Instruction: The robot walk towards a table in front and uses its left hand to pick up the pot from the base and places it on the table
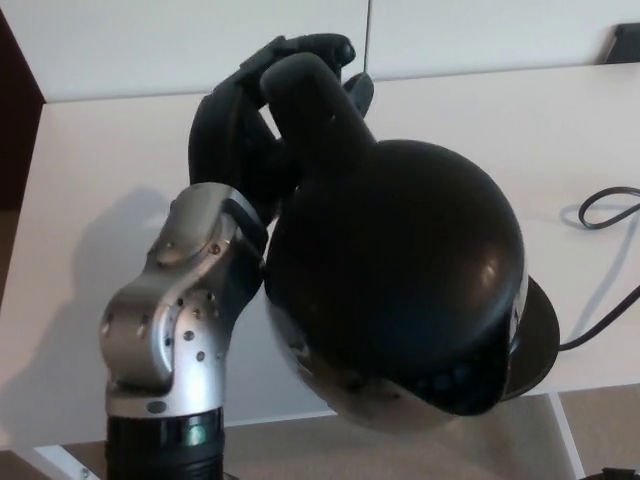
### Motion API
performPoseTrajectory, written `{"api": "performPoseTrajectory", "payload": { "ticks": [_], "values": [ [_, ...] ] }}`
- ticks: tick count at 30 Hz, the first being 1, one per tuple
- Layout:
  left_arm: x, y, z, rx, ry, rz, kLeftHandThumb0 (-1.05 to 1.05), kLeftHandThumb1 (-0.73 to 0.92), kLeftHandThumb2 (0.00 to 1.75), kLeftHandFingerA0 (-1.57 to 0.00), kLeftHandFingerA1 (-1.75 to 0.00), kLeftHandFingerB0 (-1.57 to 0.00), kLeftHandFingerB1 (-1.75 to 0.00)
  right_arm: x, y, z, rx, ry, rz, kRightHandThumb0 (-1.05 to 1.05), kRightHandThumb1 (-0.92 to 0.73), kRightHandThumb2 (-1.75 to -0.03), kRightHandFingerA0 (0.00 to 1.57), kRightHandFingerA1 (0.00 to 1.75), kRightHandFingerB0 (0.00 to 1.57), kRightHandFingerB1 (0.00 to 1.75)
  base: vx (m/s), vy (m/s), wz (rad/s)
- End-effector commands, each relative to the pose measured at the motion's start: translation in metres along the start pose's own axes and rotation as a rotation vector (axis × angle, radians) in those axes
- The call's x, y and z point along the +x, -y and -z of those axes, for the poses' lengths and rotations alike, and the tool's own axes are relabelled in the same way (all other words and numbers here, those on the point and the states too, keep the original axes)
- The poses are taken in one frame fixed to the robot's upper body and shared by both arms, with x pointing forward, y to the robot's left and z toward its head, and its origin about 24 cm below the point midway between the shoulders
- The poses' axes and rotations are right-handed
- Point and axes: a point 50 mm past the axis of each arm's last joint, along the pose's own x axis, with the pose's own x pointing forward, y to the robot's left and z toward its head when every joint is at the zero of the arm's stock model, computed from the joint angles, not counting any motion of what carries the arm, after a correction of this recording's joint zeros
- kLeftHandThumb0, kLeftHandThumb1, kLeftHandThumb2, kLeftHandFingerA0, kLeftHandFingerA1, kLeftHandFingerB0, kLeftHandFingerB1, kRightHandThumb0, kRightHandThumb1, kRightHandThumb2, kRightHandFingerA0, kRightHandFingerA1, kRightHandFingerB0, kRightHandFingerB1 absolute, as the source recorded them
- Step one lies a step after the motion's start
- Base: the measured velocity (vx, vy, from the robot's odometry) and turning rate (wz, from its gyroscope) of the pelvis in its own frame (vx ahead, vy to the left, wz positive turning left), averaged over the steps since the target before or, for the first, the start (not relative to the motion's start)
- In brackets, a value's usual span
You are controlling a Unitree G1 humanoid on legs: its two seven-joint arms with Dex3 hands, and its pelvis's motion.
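The black pot (400,270), a rounded kettle-like vessel with a silver lower band, fills the middle of the head view, close to the camera. My left hand (245,125) is shut on its black handle (310,95), fingers wrapped over the top. The silver wrist (175,310) rises from the bottom left. A black disc-shaped base (535,345) shows behind the pot's lower right edge, on the white table (90,170). Whether the pot still touches the base is hidden. My right hand does not show.
A black cable (600,215) loops on the table at the right and runs toward the base. A white wall stands behind the table. A dark object (628,45) sits at the far right corner. Beige floor shows below the table's front edge.
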Motion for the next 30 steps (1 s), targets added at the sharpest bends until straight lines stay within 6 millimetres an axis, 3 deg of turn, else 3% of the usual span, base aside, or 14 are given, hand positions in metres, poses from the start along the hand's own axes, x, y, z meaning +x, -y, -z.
{"api": "performPoseTrajectory", "payload": {
  "ticks": [1, 5, 9, 10, 11, 12, 15, 18, 19, 26, 27, 28, 29, 30],
  "values": [
    [0.005, -0.004, -0.029, -0.073, 0.055, -0.002, -0.13, 0.78, 0.77, -0.92, -1.6, -0.69, -1.24, -0.004, 0.006, 0.007, -0.016, -0.036, 0.002, -0.95, -0.39, -0.79, 0.75, 0.64, 0.56, 0.55, 0.0, 0.0, 0.0],
    [0.006, -0.031, -0.052, -0.069, 0.1, -0.066, -0.12, 0.77, 0.82, -0.97, -1.61, -0.7, -1.23, -0.004, 0.006, 0.008, -0.018, -0.041, 0.003, -0.92, -0.39, -0.79, 0.76, 0.63, 0.55, 0.56, 0.0, 0.0, 0.0],
    [0.01, -0.035, -0.06, -0.071, 0.113, -0.084, -0.11, 0.79, 0.83, -0.92, -1.62, -0.7, -1.23, -0.002, 0.009, 0.004, -0.016, -0.036, 0.011, -0.93, -0.39, -0.79, 0.78, 0.63, 0.55, 0.55, 0.0, 0.0, 0.0],
    [0.009, -0.043, -0.059, -0.079, 0.11, -0.126, -0.11, 0.85, 0.74, -0.91, -1.62, -0.68, -1.17, -0.005, 0.006, 0.009, -0.019, -0.047, 0.005, -0.92, -0.51, -0.62, 0.75, 0.59, 0.57, 0.52, 0.0, 0.0, 0.0],
    [0.008, -0.046, -0.059, -0.083, 0.108, -0.143, -0.11, 0.85, 0.74, -0.91, -1.62, -0.68, -1.17, -0.006, 0.005, 0.012, -0.02, -0.052, 0.002, -0.92, -0.51, -0.62, 0.75, 0.59, 0.57, 0.52, 0.0, 0.0, 0.0],
    [0.011, -0.047, -0.062, -0.077, 0.11, -0.151, -0.1, 0.84, 0.76, -0.95, -1.61, -0.69, -1.17, -0.004, 0.006, 0.008, -0.017, -0.047, 0.005, -0.87, -0.31, -0.8, 0.85, 0.69, 0.49, 0.54, 0.0, 0.0, 0.0],
    [0.012, -0.05, -0.063, -0.073, 0.111, -0.158, -0.08, 0.83, 0.77, -0.94, -1.62, -0.67, -1.19, -0.003, 0.006, 0.008, -0.02, -0.044, 0.008, -0.95, -0.34, -0.8, 0.87, 0.69, 0.51, 0.53, 0.0, 0.0, 0.0],
    [0.016, -0.054, -0.049, -0.016, 0.093, -0.195, -0.05, 0.86, 0.72, -0.95, -1.74, -0.61, -1.29, -0.004, 0.006, 0.009, -0.02, -0.052, -0.002, -0.93, -0.33, -0.79, 0.87, 0.68, 0.52, 0.53, 0.0, 0.0, 0.0],
    [0.017, -0.055, -0.047, -0.006, 0.088, -0.203, -0.08, 0.81, 0.78, -0.88, -1.69, -0.64, -1.25, -0.004, 0.006, 0.009, -0.025, -0.052, -0.002, -0.98, -0.35, -0.8, 0.87, 0.67, 0.53, 0.52, 0.0, 0.0, 0.0],
    [0.021, -0.056, -0.039, 0.021, 0.079, -0.209, -0.03, 0.82, 0.74, -0.94, -1.75, -0.66, -1.31, -0.002, 0.008, 0.005, -0.043, -0.038, 0.003, -1.01, -0.37, -0.8, 0.87, 0.67, 0.56, 0.53, 0.0, 0.0, 0.0],
    [0.023, -0.057, -0.036, 0.044, 0.065, -0.218, -0.09, 0.82, 0.77, -0.87, -1.69, -0.6, -1.27, -0.001, 0.01, 0.003, -0.043, -0.036, 0.003, -1.02, -0.36, -0.79, 0.86, 0.66, 0.6, 0.53, 0.0, 0.0, 0.0],
    [0.024, -0.059, -0.034, 0.057, 0.056, -0.23, -0.18, 0.7, 0.95, -1.13, -1.43, -0.67, -1.09, -0.001, 0.011, 0.003, -0.046, -0.034, 0.001, -0.99, -0.36, -0.79, 0.87, 0.66, 0.57, 0.52, 0.0, 0.0, 0.0],
    [0.024, -0.06, -0.031, 0.061, 0.052, -0.239, -0.18, 0.7, 0.95, -1.13, -1.43, -0.67, -1.09, -0.002, 0.012, 0.003, -0.049, -0.033, -0.001, -0.99, -0.36, -0.79, 0.87, 0.66, 0.57, 0.52, 0.0, 0.0, 0.0],
    [0.025, -0.061, -0.03, 0.078, 0.048, -0.242, -0.1, 0.87, 0.69, -0.77, -1.75, -0.52, -1.31, -0.002, 0.012, 0.003, -0.049, -0.032, -0.001, -1.01, -0.37, -0.79, 0.87, 0.66, 0.57, 0.52, 0.0, 0.0, 0.0]
  ]
}}
